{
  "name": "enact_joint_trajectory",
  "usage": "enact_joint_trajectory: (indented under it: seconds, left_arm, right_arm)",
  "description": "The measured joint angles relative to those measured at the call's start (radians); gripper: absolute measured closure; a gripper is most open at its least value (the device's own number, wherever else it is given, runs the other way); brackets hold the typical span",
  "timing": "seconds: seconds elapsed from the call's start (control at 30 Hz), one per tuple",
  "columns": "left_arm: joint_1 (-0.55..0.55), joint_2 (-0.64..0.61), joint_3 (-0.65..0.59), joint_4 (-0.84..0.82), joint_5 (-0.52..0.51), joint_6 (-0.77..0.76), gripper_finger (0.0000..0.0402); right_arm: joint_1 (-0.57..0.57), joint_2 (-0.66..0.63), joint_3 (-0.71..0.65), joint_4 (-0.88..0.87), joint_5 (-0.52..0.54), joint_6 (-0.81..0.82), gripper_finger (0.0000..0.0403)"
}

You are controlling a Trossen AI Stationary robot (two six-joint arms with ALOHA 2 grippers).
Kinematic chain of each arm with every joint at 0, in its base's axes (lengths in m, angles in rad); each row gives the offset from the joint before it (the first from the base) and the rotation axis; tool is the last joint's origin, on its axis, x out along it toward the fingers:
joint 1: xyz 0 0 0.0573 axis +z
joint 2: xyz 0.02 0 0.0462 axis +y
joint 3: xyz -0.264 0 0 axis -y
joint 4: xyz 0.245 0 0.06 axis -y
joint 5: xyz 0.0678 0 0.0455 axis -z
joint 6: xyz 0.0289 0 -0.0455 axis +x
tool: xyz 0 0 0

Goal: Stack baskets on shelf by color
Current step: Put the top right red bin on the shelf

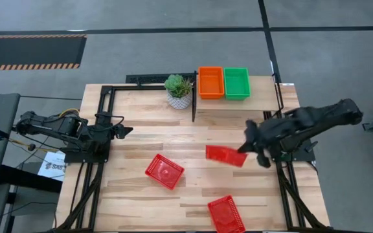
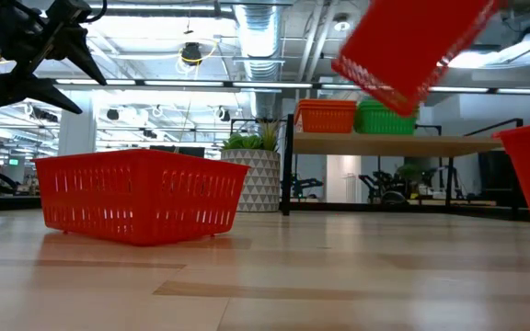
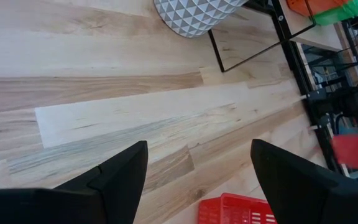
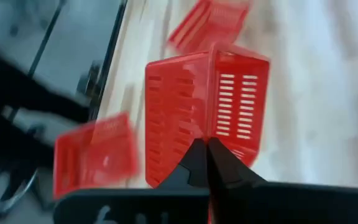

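Gripping a red basket (image 1: 226, 155) by its rim, the right claw (image 1: 244, 150) is pinched fully shut, airborne at the surface's three o'clock; it hangs tilted, so a swing toward the shelf (image 1: 264, 87) at one o'clock could twist it loose.

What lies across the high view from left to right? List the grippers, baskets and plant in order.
Left gripper → red basket on the table → plant → orange basket → second red basket on the table → green basket → right gripper, shut on the lifted red basket.
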Motion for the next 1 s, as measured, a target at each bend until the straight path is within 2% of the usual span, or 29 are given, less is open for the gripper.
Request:
enact_joint_trajectory:
  seconds: [0.17, 0.37, 0.6, 0.77, 1.0]
  left_arm:
    - [0.0, 0.0, 0.0, 0.0, 0.0, 0.0, 0.0128]
    - [0.0, 0.0, 0.0, 0.0, 0.0, 0.0, 0.0128]
    - [0.0, 0.0, 0.0, 0.0, 0.0, 0.0, 0.0128]
    - [0.0, 0.0, 0.0, 0.0, 0.0, 0.0, 0.0128]
    - [0.0, 0.0, 0.0, 0.0, 0.0, -0.001, 0.0128]
  right_arm:
    - [0.0, -0.079, 0.101, -0.077, 0.167, -0.005, 0.0403]
    - [-0.003, -0.126, 0.256, -0.115, 0.378, -0.126, 0.0403]
    - [-0.069, -0.095, 0.386, -0.352, 0.649, -0.255, 0.0403]
    - [-0.17, -0.076, 0.399, -0.498, 0.764, -0.303, 0.0403]
    - [-0.32, -0.071, 0.401, -0.602, 0.853, -0.412, 0.0403]
